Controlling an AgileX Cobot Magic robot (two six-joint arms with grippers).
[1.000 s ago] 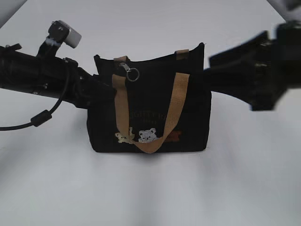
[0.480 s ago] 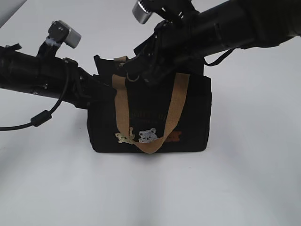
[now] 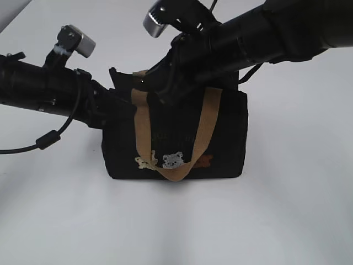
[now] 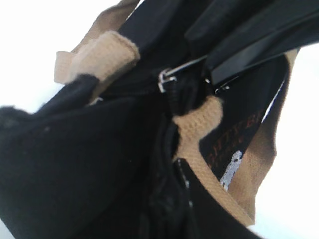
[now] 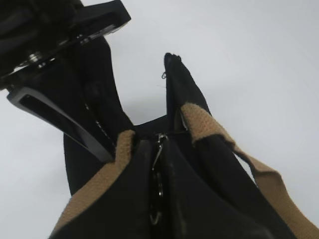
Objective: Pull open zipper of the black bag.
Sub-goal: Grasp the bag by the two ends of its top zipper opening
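Presently sitting upright at table centre: one black bag (image 3: pixel 220 143), two tan handles (image 3: pixel 201 138), zipper (image 5: pixel 158 149) running along top. Left gripper (image 3: pixel 113 107) is clamping bag's nine-o'clock end; right gripper (image 3: pixel 160 91) is closing at bag's top edge.

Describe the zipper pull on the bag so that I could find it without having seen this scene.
Start at the black bag standing mid-table, then go to its top edge near the left end, between the tan handle roots. The zipper pull is a small silvery metal tab on the dark seam, the only shiny piece among black fabric and tan webbing.
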